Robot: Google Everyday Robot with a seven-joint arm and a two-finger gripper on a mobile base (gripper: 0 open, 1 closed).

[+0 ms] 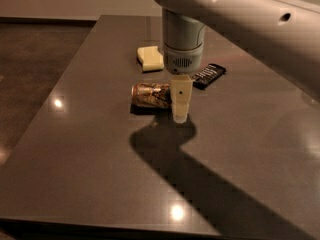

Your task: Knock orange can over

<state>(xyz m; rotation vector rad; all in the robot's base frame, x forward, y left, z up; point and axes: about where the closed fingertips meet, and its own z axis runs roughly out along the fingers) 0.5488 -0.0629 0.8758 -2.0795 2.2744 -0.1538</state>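
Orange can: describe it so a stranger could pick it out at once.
On the dark table, find the tool hanging near the middle. The orange can lies on its side just left of it, the only round metal thing; the yellow block and black bar behind are flat.

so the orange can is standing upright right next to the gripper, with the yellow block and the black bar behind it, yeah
Not quite. In the camera view the orange can is not upright: it lies on its side on the table. The rest holds: it is right next to the gripper, with the yellow block and the black bar behind it.
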